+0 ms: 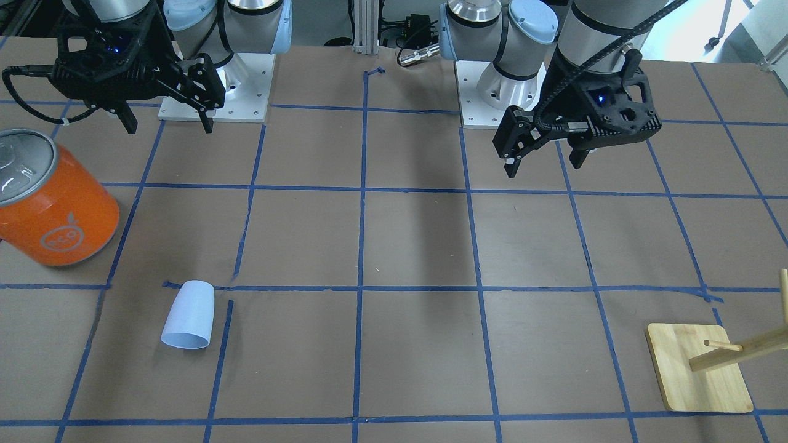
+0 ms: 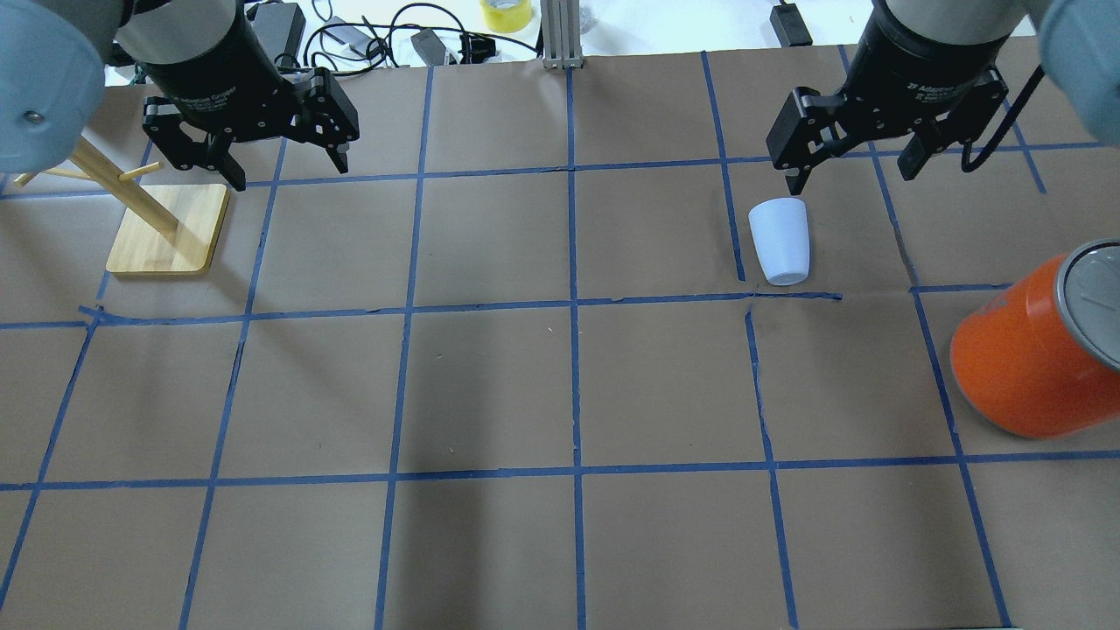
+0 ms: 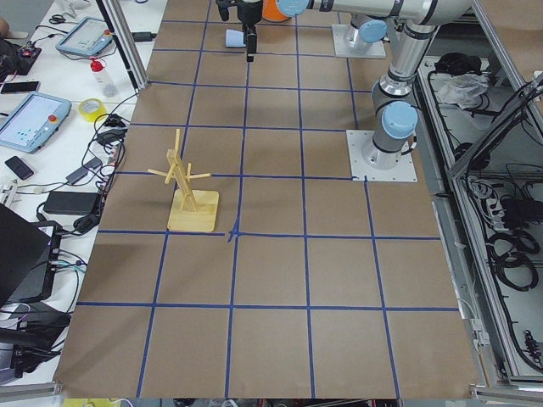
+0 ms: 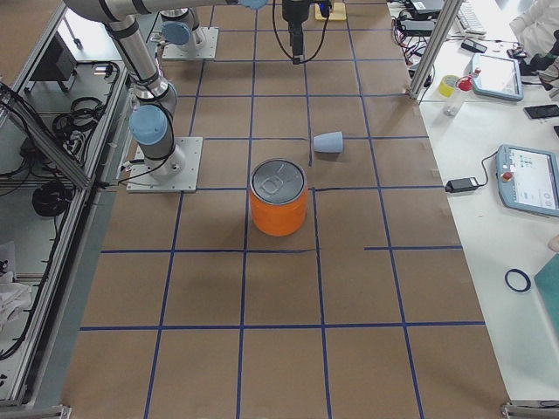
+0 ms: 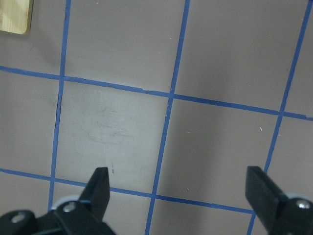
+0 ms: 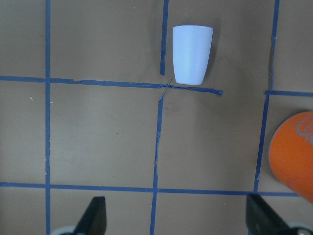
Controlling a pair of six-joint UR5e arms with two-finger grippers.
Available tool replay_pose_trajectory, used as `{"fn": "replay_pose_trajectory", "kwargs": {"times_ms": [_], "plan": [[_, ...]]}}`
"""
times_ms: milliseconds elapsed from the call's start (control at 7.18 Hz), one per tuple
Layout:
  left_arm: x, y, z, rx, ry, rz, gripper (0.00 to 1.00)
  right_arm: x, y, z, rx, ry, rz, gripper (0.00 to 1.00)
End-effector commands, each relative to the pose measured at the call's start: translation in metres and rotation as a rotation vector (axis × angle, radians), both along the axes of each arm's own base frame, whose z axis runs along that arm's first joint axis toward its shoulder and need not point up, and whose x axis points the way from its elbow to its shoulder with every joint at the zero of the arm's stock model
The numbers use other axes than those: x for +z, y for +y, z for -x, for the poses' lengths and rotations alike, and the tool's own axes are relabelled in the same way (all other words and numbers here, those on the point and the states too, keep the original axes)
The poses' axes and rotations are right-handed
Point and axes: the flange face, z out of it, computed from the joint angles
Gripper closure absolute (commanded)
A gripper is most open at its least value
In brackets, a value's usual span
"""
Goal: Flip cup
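Overall: two arms hang over a brown paper-covered table (image 2: 490, 385) gridded with blue tape (image 2: 573, 262); neither touches anything.
cup (image 2: 780, 241): pale blue, lying on its side on the table's right half. Its mouth is turned away from the robot and its rounded base toward it. It sits just beside a tape crossing, with a short strip of tape along one flank.
right gripper (image 2: 853, 179): fingers (image 6: 95, 215) spread wide, holding nothing. It is raised above the table, nearer the robot's base than the cup and clear of it. Its wrist view looks down on the cup ahead and the can's edge at one side.
left gripper (image 2: 289, 175): fingers (image 5: 100, 188) likewise wide apart, with only taped paper showing between them. It is raised over the left half, well apart from the cup.
can (image 2: 1024, 367): large, orange, silver-lidded, upright on the table's right half. It is near the cup without touching it, and closer to the robot.
stand (image 2: 175, 249): wooden, a flat base with a pegged post, on the left half. A corner of its base shows at the edge of the left wrist view.
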Motion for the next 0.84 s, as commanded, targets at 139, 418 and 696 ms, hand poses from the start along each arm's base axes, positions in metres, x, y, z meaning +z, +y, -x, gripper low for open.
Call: {"fn": "replay_pose_trajectory", "kwargs": {"times_ms": [139, 418, 696], "plan": [[0.000, 0.000, 0.000, 0.000, 0.000, 0.000, 0.00, -0.012, -0.002, -0.001, 0.022, -0.007, 0.008, 0.00], [0.000, 0.000, 0.000, 0.000, 0.000, 0.000, 0.00, -0.013, -0.004, 0.001, 0.017, -0.006, 0.007, 0.00], [0.000, 0.000, 0.000, 0.000, -0.002, 0.000, 0.00, -0.017, -0.014, 0.022, -0.039, -0.014, -0.005, 0.00]]}}
